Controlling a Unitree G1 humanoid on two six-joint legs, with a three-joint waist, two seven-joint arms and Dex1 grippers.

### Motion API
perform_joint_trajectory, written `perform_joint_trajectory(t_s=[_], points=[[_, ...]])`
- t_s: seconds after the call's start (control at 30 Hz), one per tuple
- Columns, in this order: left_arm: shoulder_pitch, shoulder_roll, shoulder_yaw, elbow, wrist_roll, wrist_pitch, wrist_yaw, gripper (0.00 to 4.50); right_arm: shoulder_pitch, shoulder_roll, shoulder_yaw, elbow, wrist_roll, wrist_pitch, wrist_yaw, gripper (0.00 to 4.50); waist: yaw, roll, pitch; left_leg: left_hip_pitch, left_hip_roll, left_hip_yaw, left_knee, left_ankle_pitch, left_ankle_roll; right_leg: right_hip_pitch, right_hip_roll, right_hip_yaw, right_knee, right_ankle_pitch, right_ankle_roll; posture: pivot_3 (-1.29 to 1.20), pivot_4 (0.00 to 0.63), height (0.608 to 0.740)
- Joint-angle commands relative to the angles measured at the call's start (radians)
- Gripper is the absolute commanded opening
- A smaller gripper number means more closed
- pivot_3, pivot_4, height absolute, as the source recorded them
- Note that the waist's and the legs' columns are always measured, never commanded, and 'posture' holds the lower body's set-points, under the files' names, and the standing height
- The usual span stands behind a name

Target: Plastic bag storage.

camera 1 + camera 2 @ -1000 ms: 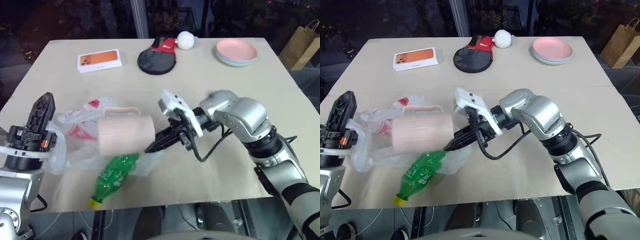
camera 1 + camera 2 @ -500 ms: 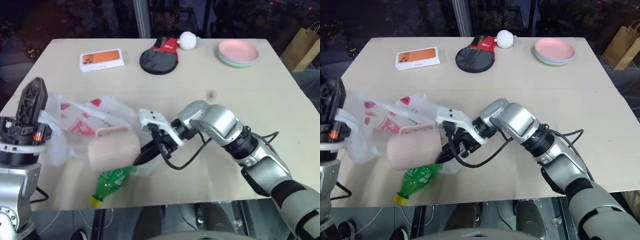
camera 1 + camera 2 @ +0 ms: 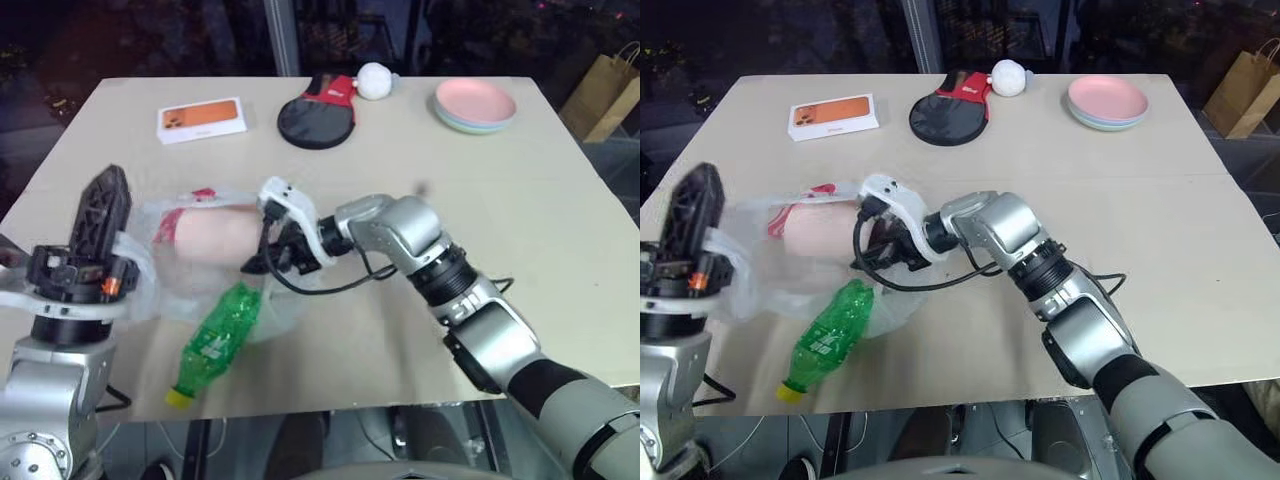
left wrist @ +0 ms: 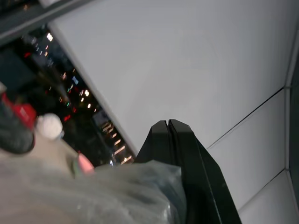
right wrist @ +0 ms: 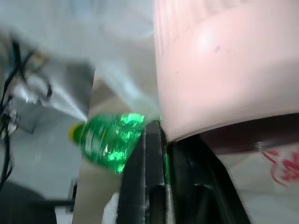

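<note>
The plastic bag (image 3: 770, 265), thin, crinkled and translucent with red print, lies at the bench's (image 3: 1120, 210) left front, wrapped about a ribbed pink mug (image 3: 820, 229) lying on its side. The left claw (image 3: 100, 215) points up, fingers pressed together and pinching a fold of the bag. The right arm reaches across leftward; the right claw (image 3: 262, 258) sits at the mug's end, its fingers almost together. A crumpled green bottle (image 3: 825, 335) lies just in front.

Mug (image 3: 208, 236) inside plastic bag (image 3: 160, 275), near-left on table (image 3: 520, 210); bottle (image 3: 215, 336) just before it; plates (image 3: 475, 103) far-right.
</note>
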Motion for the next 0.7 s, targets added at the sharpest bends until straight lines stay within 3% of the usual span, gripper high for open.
perform_joint_trajectory(t_s=[0.03,0.13,0.17,0.2,0.37,0.53,0.7], points=[[-0.014,0.001,-0.021,-0.045,-0.011,-0.025,-0.011,0.0,-0.046,0.061,-0.067,0.009,0.011,-0.037,-0.056,2.04,-0.001,0.0,0.0,0.0,0.0,0.0,0.0,0.0,0.0,0.0,0.0,0.0,0.0,0.0,0.0,0.0,0.15,0.74],[-0.032,0.01,-0.042,-0.039,-0.011,-0.037,-0.005,0.0,-0.044,0.088,-0.092,0.027,0.002,-0.064,-0.1,3.48,0.001,0.0,0.0,0.0,0.0,-0.001,0.0,0.0,0.0,0.0,0.0,-0.001,0.001,0.0,0.0,0.0,0.15,0.74],[-0.036,0.014,-0.044,-0.034,-0.011,-0.039,-0.005,0.0,-0.043,0.087,-0.095,0.026,0.004,-0.068,-0.102,4.18,0.0,0.0,0.0,0.0,0.0,-0.001,0.0,0.0,0.0,0.001,0.0,-0.001,0.0,0.0,0.0,0.0,0.15,0.74],[-0.04,0.017,-0.045,-0.028,-0.011,-0.042,-0.004,0.0,-0.042,0.082,-0.099,0.025,0.001,-0.076,-0.109,4.48,-0.002,0.0,0.0,0.0,0.0,-0.001,0.0,0.0,0.0,0.0,0.0,-0.001,0.0,0.0,0.0,0.0,0.15,0.74],[-0.051,0.034,-0.037,0.002,-0.011,-0.046,-0.007,0.0,-0.04,0.006,-0.113,-0.038,0.023,-0.072,-0.056,4.48,-0.004,0.001,0.0,0.0,0.0,-0.001,-0.001,0.0,0.0,0.0,0.001,-0.001,0.0,0.0,0.0,0.0,0.15,0.74],[-0.061,0.05,-0.004,0.057,-0.011,-0.051,-0.009,0.0,0.014,-0.231,-0.103,-0.224,0.127,0.0,0.189,4.48,0.007,0.001,0.0,-0.001,0.0,-0.002,0.0,0.0,0.0,0.001,0.0,-0.002,-0.001,0.0,0.0,0.0,0.15,0.74],[-0.02,0.063,0.019,0.11,-0.011,-0.024,-0.034,0.0,0.108,-0.355,-0.105,-0.365,0.151,-0.039,0.245,4.48,-0.005,0.001,0.001,0.0,0.001,-0.002,0.0,0.0,0.0,0.001,0.0,-0.002,-0.001,0.0,0.0,0.0,0.15,0.74]])
